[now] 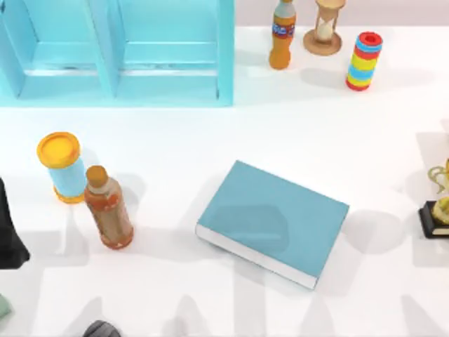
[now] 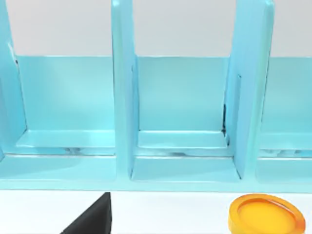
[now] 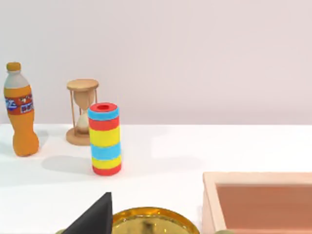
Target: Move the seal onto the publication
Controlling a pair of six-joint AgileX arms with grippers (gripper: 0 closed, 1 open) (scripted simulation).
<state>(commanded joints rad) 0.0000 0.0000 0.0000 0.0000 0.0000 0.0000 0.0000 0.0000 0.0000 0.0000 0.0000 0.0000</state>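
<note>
Top view has the book [image 1: 272, 221] flat at centre frame, cover bare, left arm [image 1: 8, 242] at the left edge, so this is the opening reach: next, grip the seal; jaws' state I cannot tell.

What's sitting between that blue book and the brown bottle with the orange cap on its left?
Nothing: in the top view, the stretch between the book and the brown bottle is bare white table, crossed by faint shadows.
</note>
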